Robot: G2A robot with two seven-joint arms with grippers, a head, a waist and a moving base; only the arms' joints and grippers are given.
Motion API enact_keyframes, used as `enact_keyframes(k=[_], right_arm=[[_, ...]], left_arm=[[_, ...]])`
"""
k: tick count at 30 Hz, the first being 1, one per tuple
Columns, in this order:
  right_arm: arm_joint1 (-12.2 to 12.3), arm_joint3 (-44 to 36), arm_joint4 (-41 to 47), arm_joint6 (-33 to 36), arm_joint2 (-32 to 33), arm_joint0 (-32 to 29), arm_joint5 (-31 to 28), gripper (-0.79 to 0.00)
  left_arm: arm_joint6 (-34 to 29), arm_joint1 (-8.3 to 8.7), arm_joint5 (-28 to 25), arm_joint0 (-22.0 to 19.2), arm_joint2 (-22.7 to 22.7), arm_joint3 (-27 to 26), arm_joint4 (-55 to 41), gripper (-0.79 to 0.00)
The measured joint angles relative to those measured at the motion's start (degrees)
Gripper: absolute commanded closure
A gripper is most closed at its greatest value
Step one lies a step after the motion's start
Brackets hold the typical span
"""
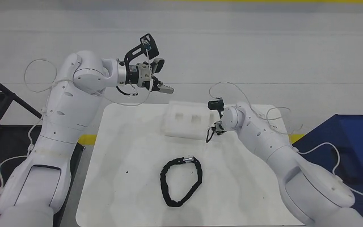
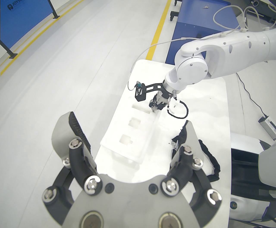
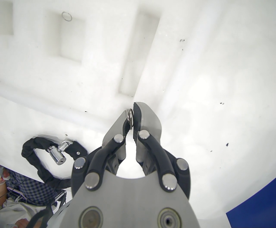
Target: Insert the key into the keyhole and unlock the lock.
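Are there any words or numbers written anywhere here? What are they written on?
Blue board on the floor beyond the table: dark letters beside a round logo, cut off at the picture's edge, so no whole word reads.
Silver padlock: no writing I can make out.
Small metal key, seen edge-on: nothing readable.
White foam tray: no words or numbers.

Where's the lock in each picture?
Top view: lock nearer the robot than the foam tray.
Left wrist view: lock partly behind a finger of the left gripper.
Right wrist view: lock lying apart from the foam tray.
Shared landmark: the foam tray.
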Motion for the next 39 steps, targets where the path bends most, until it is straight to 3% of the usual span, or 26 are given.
enact_keyframes(k=[13, 22, 25, 32, 39], right_arm=[[0.2, -3.8, -5.9, 2.6, 0.6, 1.1, 2.6, 0.000], [4.0, -14.2, -8.3, 5.9, 5.7, -0.7, 0.8, 0.000], [6.5, -20.4, -7.4, 7.5, 9.9, -3.1, -2.3, 0.000], [13.6, -33.6, 4.8, 14.1, 26.6, -14.0, -22.2, 0.000], [17.7, -44.1, 15.1, 18.9, 40.2, -23.9, -28.9, 0.000]], left_arm=[[0.0, 0.00, 0.0, 0.0, 0.0, 0.0, 0.0, -0.785], [0.0, 0.00, 0.0, 0.0, 0.0, 0.0, 0.0, -0.785], [0.0, 0.00, 0.0, 0.0, 0.0, 0.0, 0.0, -0.785], [0.0, 0.00, 0.0, 0.0, 0.0, 0.0, 0.0, -0.785], [0.0, 0.00, 0.0, 0.0, 0.0, 0.0, 0.0, -0.785]])
